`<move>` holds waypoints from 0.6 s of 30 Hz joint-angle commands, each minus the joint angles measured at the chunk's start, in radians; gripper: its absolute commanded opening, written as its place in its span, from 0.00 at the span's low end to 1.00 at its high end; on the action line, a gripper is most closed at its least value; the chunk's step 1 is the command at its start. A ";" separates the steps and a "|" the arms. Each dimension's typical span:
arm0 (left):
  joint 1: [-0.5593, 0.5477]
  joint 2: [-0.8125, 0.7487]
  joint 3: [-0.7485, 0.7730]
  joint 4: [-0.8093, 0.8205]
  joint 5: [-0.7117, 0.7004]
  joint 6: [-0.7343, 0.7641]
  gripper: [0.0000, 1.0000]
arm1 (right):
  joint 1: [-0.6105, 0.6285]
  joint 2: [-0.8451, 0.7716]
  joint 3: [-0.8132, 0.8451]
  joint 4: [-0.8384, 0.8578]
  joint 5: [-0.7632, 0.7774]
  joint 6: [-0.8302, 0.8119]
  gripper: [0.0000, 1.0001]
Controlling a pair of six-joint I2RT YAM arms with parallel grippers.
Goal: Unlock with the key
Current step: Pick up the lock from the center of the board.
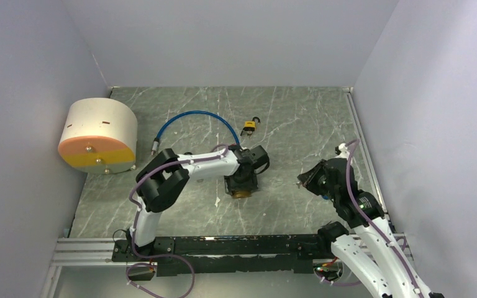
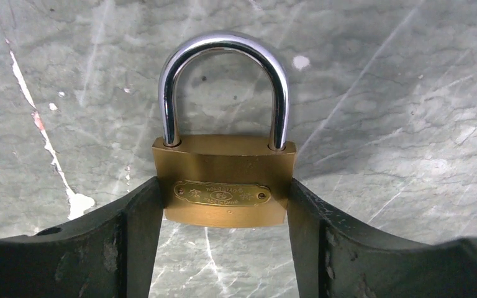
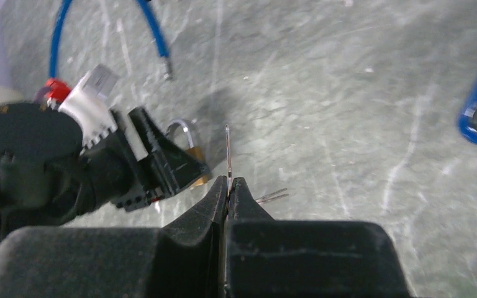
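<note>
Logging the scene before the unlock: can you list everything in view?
Brass padlock: one, gold, table centre, in left gripper.
Small padlock: one, yellow and black, far centre.
Cable: one, blue, left of small padlock.
Drum: one, cream with orange-yellow face, far left.
Key: one, silver, in right gripper.
Table: one, grey marbled.
Left gripper: one, black, shut on brass padlock.
Right gripper: one, black, shut on key.

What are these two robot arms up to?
They are set on opening a padlock. The left hand grips a brass padlock by its sides on the table, with the lock's metal loop shut. The right hand pinches a small key, held off to the side and not yet at the padlock.
</note>
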State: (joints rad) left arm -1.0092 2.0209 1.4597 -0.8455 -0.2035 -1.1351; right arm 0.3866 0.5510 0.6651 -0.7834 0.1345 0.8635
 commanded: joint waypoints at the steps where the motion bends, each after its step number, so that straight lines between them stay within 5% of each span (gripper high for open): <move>1: 0.094 -0.052 -0.049 0.039 0.147 0.038 0.26 | 0.000 0.029 -0.033 0.249 -0.263 -0.124 0.00; 10: 0.296 -0.240 -0.096 0.218 0.575 -0.032 0.21 | 0.052 0.310 -0.065 0.567 -0.737 -0.157 0.00; 18: 0.361 -0.271 -0.124 0.330 0.741 -0.123 0.20 | 0.137 0.514 0.082 0.540 -0.736 -0.256 0.00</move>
State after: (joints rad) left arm -0.6479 1.8034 1.3331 -0.6292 0.3771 -1.1908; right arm 0.4866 1.0122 0.6449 -0.3126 -0.5579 0.6773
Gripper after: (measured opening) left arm 0.687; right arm 0.018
